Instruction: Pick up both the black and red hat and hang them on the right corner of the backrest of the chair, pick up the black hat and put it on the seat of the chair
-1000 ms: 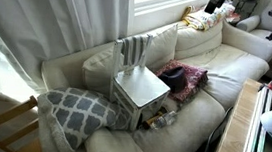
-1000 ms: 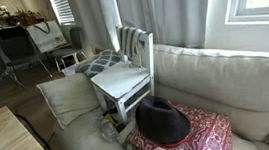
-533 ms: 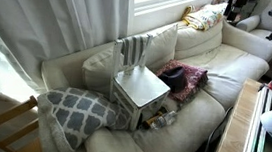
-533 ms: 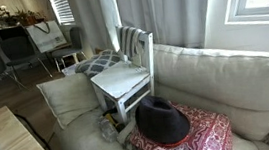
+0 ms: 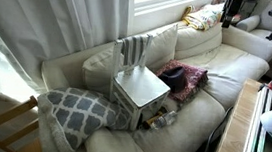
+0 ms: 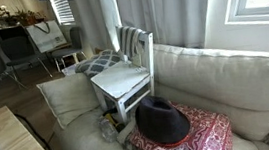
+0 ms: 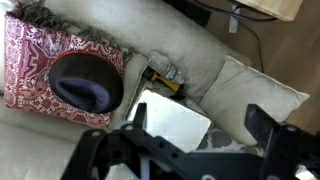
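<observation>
The wrist view shows the claw (image 7: 198, 120), spread wide above the chair (image 7: 168, 112).

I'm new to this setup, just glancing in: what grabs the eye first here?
A small pale chair stands on the sofa. Beside it a black hat sits on a dark red patterned cloth. In the wrist view the open hand hangs above the chair.

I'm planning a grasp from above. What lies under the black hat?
The black hat rests on a dark red patterned cloth spread on the sofa. Whatever lies beneath its dome is covered.
</observation>
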Robot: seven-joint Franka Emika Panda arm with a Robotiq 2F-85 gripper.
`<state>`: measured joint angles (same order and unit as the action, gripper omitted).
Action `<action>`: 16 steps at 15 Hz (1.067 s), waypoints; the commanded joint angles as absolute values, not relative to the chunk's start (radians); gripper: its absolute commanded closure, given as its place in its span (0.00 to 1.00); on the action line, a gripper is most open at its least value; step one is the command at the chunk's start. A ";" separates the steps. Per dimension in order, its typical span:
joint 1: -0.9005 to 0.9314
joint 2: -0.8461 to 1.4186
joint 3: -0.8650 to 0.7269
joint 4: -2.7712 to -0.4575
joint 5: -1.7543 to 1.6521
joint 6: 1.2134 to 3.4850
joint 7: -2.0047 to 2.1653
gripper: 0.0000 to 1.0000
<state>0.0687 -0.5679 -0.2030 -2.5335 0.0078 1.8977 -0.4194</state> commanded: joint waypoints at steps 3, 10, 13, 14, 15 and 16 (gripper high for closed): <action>0.049 -0.566 -0.186 -2.532 0.017 1.896 -0.428 0.00; 0.074 -0.316 -0.202 -2.508 0.023 2.005 -0.496 0.00; 0.067 -0.155 -0.184 -2.486 -0.004 2.153 -0.575 0.00; 0.063 -0.090 -0.180 -2.469 -0.005 2.187 -0.619 0.00; 0.053 -0.025 -0.171 -2.450 -0.014 2.226 -0.645 0.00; 0.042 0.038 -0.165 -2.425 -0.009 2.264 -0.680 0.00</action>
